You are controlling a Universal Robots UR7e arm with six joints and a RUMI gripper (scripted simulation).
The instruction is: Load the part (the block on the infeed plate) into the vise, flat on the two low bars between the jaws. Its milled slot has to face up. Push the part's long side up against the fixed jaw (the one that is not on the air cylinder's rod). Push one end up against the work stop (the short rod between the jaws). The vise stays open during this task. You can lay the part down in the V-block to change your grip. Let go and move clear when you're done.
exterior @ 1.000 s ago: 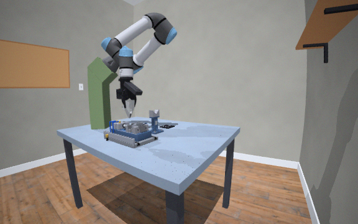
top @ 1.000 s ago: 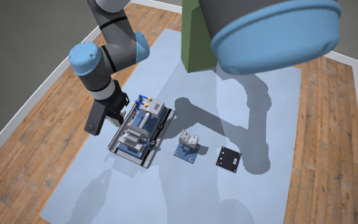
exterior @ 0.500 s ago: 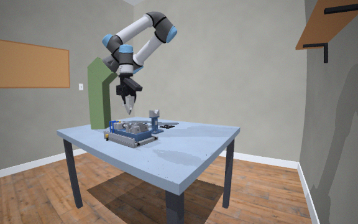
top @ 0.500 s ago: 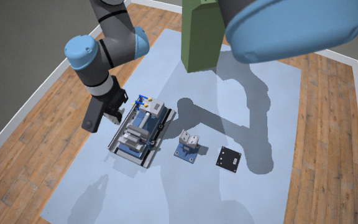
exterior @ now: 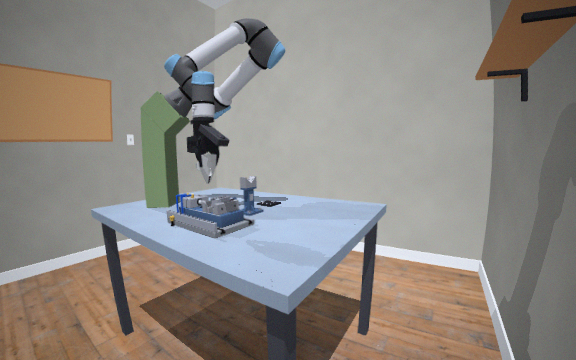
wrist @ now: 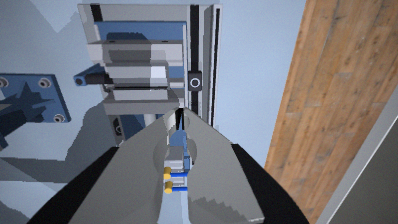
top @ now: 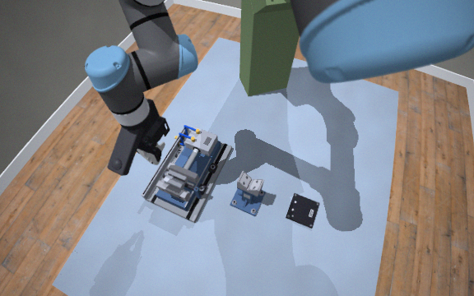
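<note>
Grey part (top: pixel 178 178) lies in the vise (top: pixel 188 174). The gripper (exterior: pixel 208 175) hangs above the vise's cylinder end, fingers pinched together on nothing. V-block (top: pixel 250 183) stands right.

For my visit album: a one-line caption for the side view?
Robot arm's shut, empty gripper hangs above the vise on a blue table.

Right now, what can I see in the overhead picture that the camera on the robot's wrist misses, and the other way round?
Only the top view shows the black infeed plate, the whole V-block and the green column. Only the wrist view shows the closed fingers up close, meeting at their tips with nothing held, and yellow fittings between them. Both show the vise with a grey block between its jaws, and the blue table.
</note>
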